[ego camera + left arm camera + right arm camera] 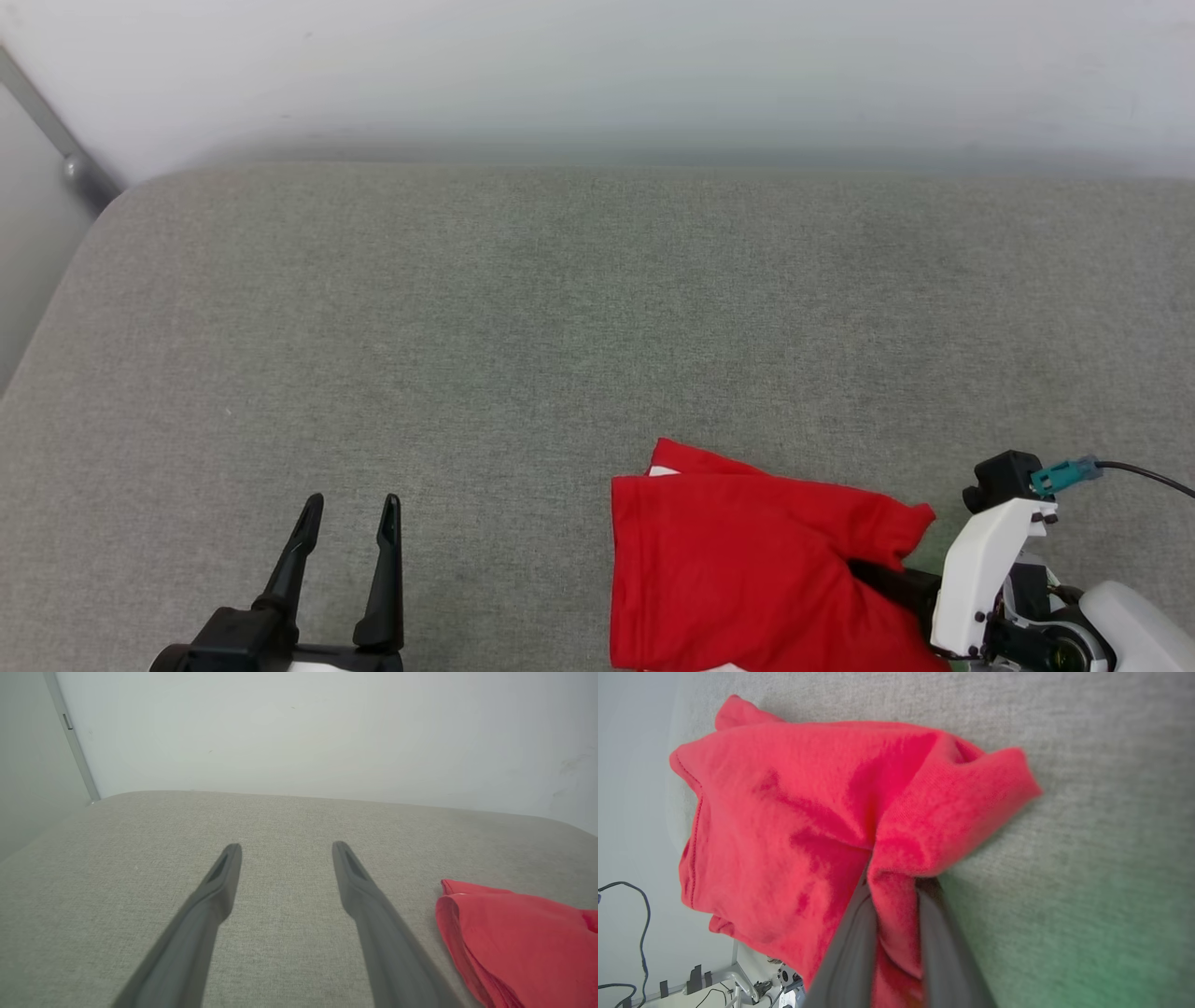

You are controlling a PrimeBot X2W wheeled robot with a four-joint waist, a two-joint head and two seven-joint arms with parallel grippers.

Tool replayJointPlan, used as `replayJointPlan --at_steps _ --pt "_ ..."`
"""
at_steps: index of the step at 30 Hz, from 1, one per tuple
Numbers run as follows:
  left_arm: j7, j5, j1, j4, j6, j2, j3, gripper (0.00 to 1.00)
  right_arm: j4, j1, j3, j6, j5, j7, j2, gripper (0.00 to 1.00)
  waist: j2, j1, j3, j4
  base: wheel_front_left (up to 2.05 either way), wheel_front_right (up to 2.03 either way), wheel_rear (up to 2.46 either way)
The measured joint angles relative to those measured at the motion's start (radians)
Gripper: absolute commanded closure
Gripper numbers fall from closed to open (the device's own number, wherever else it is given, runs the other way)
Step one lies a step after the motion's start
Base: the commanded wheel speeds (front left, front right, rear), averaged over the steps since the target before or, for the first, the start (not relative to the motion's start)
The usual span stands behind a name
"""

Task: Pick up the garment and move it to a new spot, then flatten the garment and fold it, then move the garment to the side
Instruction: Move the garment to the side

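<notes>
Right gripper (pixel 899 884) is clenched on a bunched fold of the garment (pixel 738 560), with red cloth squeezed between its two dark fingers in the right wrist view. The left gripper (pixel 353 509) stands released, jaws spread over bare fabric, well apart to the left. The garment lies folded at the near right of the grey cushion (pixel 560 308). Its bulk spreads leftward from the right gripper, which grips it at its right side, so the right arm is the nearer one. Folded as it is, no clear long axis shows, and its near end runs off the bottom of the head view. Open cushion stretches left and toward the wall (pixel 597 75), so a carry that way should have ample room; the unseen near edge looks the likelier hazard
</notes>
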State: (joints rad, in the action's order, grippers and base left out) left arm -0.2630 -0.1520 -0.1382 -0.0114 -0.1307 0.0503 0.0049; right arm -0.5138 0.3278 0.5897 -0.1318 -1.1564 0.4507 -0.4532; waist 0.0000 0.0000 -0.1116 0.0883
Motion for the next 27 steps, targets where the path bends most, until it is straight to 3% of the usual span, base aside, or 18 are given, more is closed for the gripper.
replayJointPlan --at_steps 7,14,27 --pt "0.0 -0.006 0.0 0.003 0.0 0.0 -0.004 0.0 0.001 0.013 0.025 0.0 -0.015 -0.031 -0.015 1.0 0.0 0.0 0.013 -0.016 0.0 0.0 0.0" --pt "0.0 -0.016 0.004 0.008 0.0 0.0 -0.015 0.0 -0.002 0.074 0.064 0.001 0.01 -0.055 -0.052 1.0 0.0 0.0 0.021 -0.074 0.0 0.0 0.0" --pt "0.0 -0.026 0.115 0.014 0.0 0.029 -0.059 0.0 -0.055 0.31 0.174 0.001 0.083 -0.101 -0.042 1.0 0.0001 0.0001 -0.024 -0.327 0.0 0.0 0.0"
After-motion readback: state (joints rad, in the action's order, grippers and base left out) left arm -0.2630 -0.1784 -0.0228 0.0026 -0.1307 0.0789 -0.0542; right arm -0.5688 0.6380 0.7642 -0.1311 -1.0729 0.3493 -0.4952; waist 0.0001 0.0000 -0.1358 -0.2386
